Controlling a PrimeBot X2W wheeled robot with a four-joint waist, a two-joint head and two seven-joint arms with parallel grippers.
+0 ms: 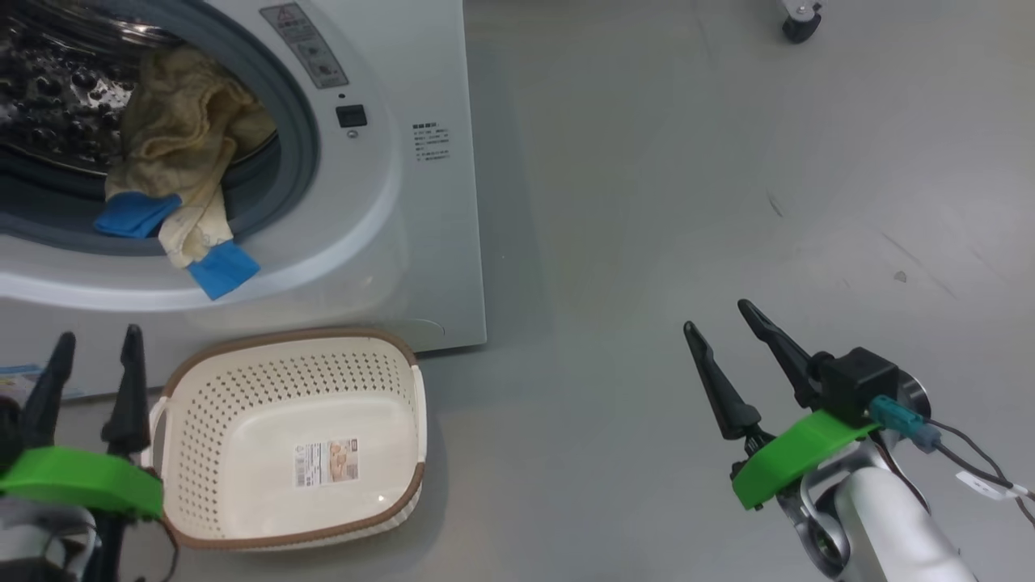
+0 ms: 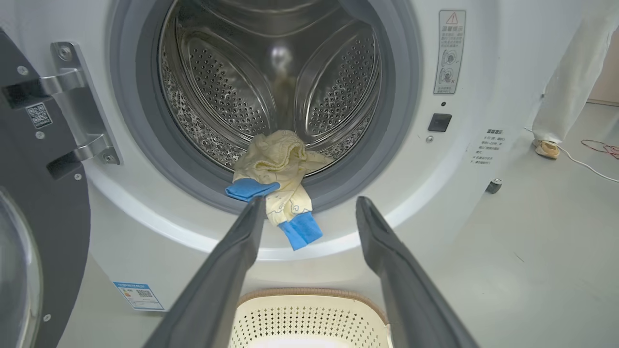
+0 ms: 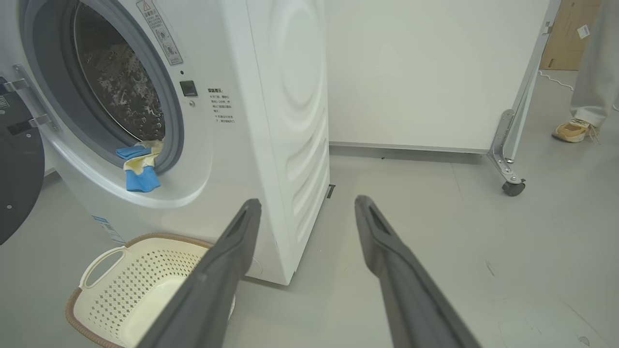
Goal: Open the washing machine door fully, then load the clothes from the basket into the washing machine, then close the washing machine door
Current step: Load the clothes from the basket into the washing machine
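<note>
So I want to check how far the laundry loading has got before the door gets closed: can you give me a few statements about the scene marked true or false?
1. The basket holds none of the clothes. True.
2. The clothes lie wholly inside the drum. False: a blue-cuffed part hangs out over the grey seal at the bottom of the opening.
3. The washing machine door is shut. False: the washing machine door stands swung open on its hinge, beside the opening.
4. The left claw and the right claw are both open and hold nothing. True.
</note>
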